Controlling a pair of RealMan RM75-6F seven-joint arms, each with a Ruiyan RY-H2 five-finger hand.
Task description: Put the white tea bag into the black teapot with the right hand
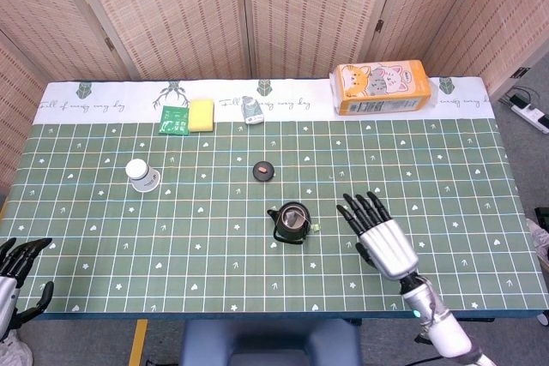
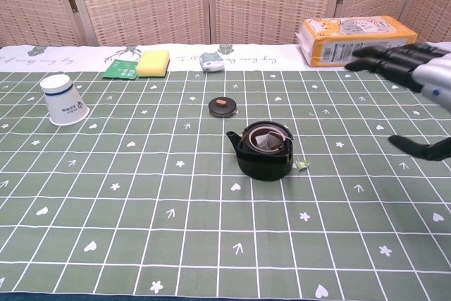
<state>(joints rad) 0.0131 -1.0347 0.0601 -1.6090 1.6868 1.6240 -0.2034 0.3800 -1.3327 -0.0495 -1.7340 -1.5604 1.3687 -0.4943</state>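
looks like a staged lab/demo room tbh: woven folding screens (image 1: 257, 6) w/ a patterned green tablecloth (image 1: 429, 169), power strip (image 1: 527, 114) on floor.

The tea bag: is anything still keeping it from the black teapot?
Nothing visible does. The white tea bag already lies inside the open black teapot, its small tag on the cloth beside. The right hand is open and apart.
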